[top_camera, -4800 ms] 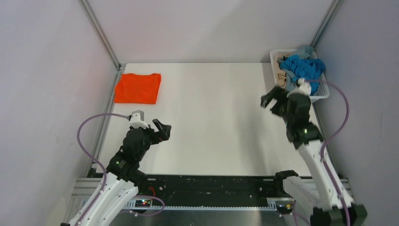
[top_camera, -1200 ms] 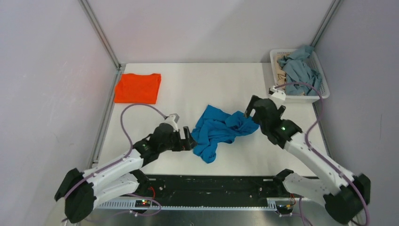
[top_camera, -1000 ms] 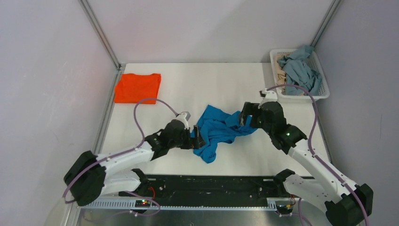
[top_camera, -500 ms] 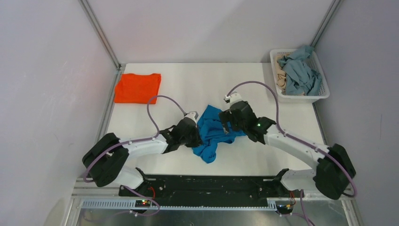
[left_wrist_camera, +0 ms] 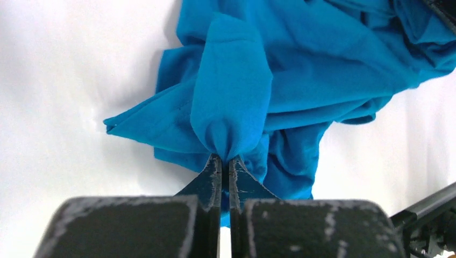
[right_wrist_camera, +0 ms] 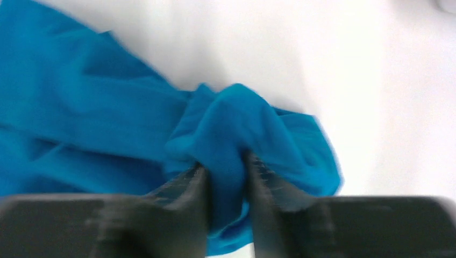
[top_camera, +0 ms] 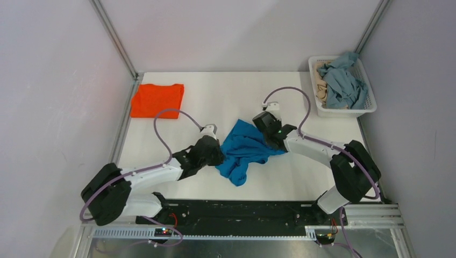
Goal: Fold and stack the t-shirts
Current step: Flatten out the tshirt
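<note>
A crumpled blue t-shirt (top_camera: 244, 151) lies at the middle of the white table. My left gripper (top_camera: 214, 153) sits at its left edge. In the left wrist view this gripper (left_wrist_camera: 225, 159) is shut on a raised fold of the blue t-shirt (left_wrist_camera: 301, 70). My right gripper (top_camera: 263, 127) is at the shirt's far right corner. The blurred right wrist view shows this gripper (right_wrist_camera: 226, 164) closing on a bunch of the blue t-shirt (right_wrist_camera: 80, 118), with cloth filling the gap between its fingers. A folded orange t-shirt (top_camera: 157, 100) lies flat at the back left.
A white basket (top_camera: 347, 112) stands at the back right corner, with grey-blue and tan garments (top_camera: 341, 83) heaped in it. Metal frame posts rise at both back corners. The black rail of the arm bases runs along the near edge.
Both arms reached in to the blue shirt from its two sides. The left jaws closed on its left edge. The right gripper swung left to the far corner and closed in on the cloth.
</note>
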